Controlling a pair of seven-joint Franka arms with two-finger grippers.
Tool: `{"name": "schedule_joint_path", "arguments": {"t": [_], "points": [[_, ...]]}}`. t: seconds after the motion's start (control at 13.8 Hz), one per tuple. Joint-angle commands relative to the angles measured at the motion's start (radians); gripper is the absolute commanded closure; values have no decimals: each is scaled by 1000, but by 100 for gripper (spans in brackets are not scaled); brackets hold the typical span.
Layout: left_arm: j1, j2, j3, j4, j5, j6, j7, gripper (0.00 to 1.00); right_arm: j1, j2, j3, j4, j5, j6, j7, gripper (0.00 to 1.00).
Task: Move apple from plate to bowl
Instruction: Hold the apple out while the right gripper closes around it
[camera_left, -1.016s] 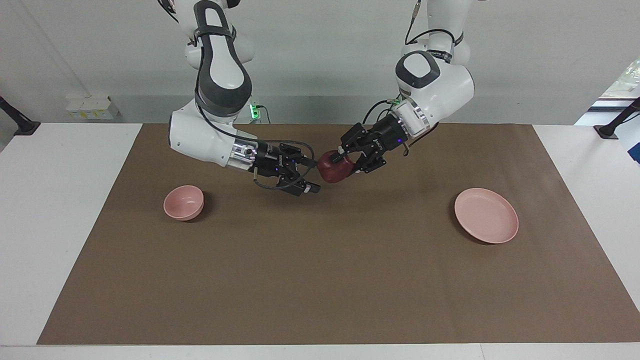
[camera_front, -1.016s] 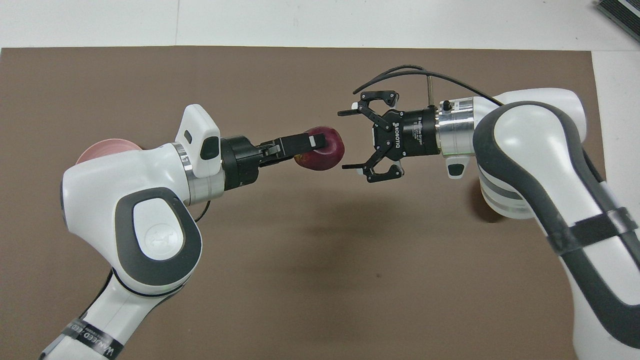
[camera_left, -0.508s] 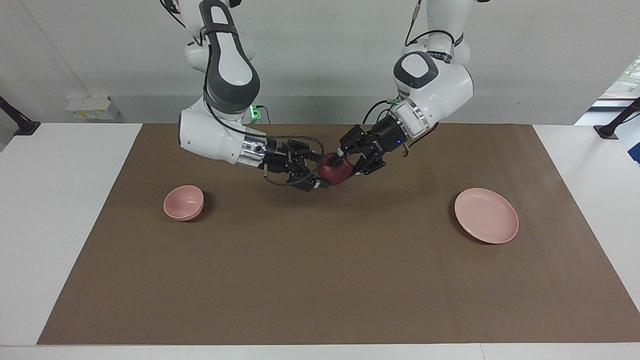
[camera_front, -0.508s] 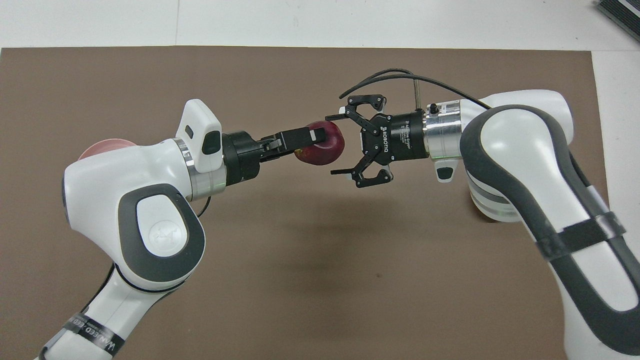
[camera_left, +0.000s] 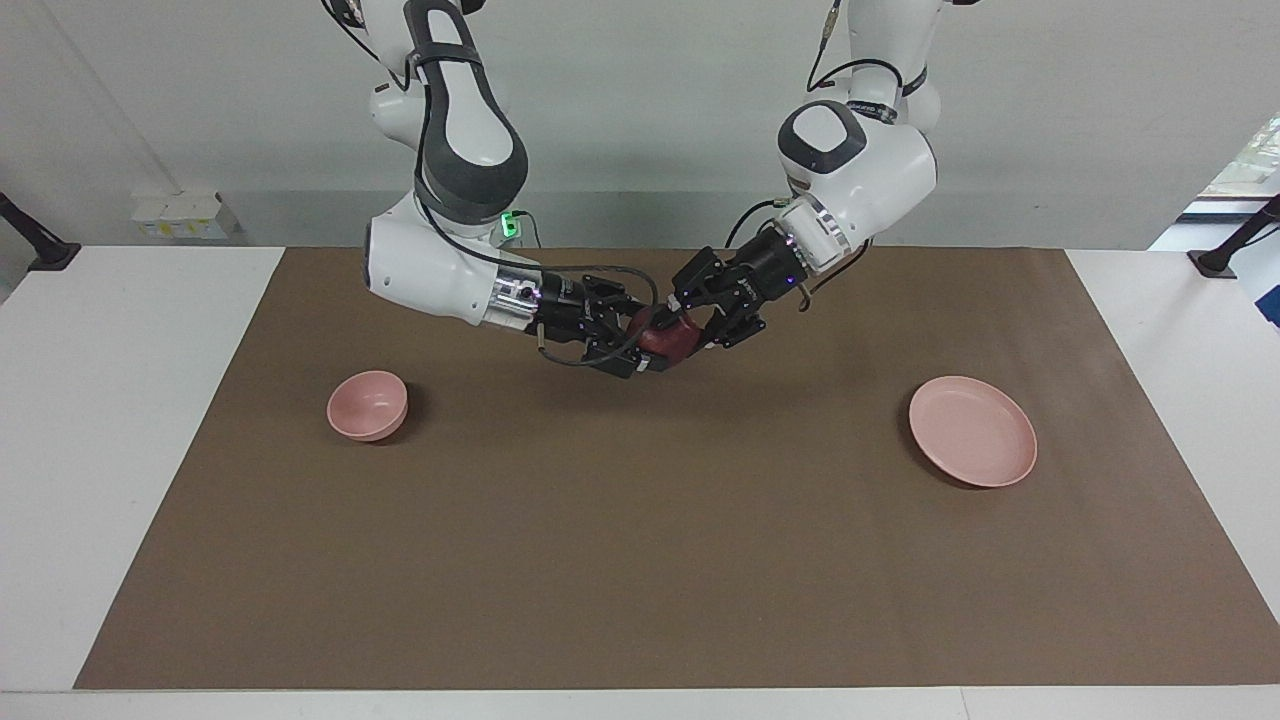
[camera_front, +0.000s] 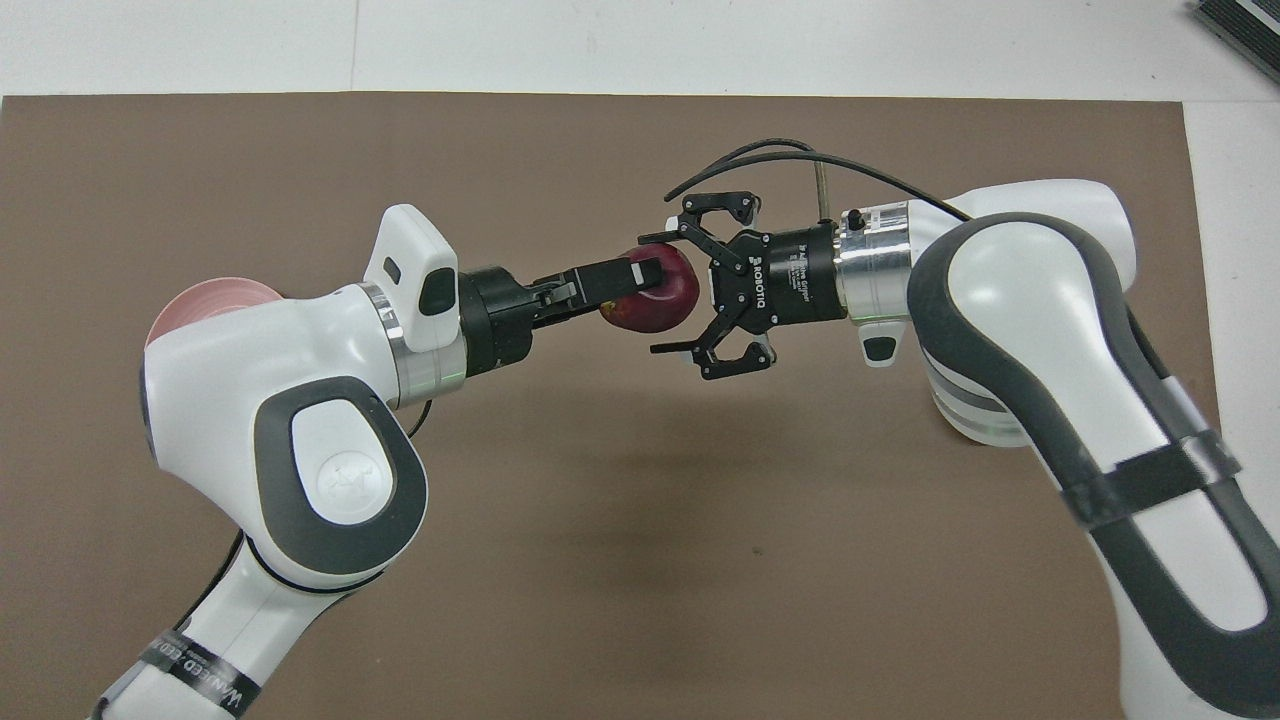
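Note:
The dark red apple (camera_left: 668, 340) hangs in the air over the middle of the brown mat, also in the overhead view (camera_front: 655, 298). My left gripper (camera_left: 683, 325) is shut on it (camera_front: 645, 283). My right gripper (camera_left: 640, 347) is open, with its fingers spread on either side of the apple (camera_front: 652, 295). The wide pink plate (camera_left: 972, 431) lies empty toward the left arm's end; in the overhead view only its edge (camera_front: 200, 300) shows past the left arm. The small pink bowl (camera_left: 367, 404) stands empty toward the right arm's end, hidden in the overhead view.
A brown mat (camera_left: 640, 560) covers most of the white table (camera_left: 100, 400). A black cable (camera_front: 800, 155) loops from the right wrist.
My right gripper has moved in toward the apple, and its open fingers now straddle it. The left gripper has shifted slightly toward the right arm, still holding the apple.

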Motion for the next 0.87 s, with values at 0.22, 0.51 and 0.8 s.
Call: {"name": "schedule_joint_path", "arguments": {"t": [0.22,0.51,0.8], "points": [[-15,8,10,17,19,22,-29,77,3,-4,1,1,23,-1,25,100],[-15,8,10,20,24,16,-31,0,-13,-2,1,1,12,-16,-11,100],[-12,8,10,15,27,16,-46,0,-36,-2,-4,0,-11,-30,-57,100]]}}
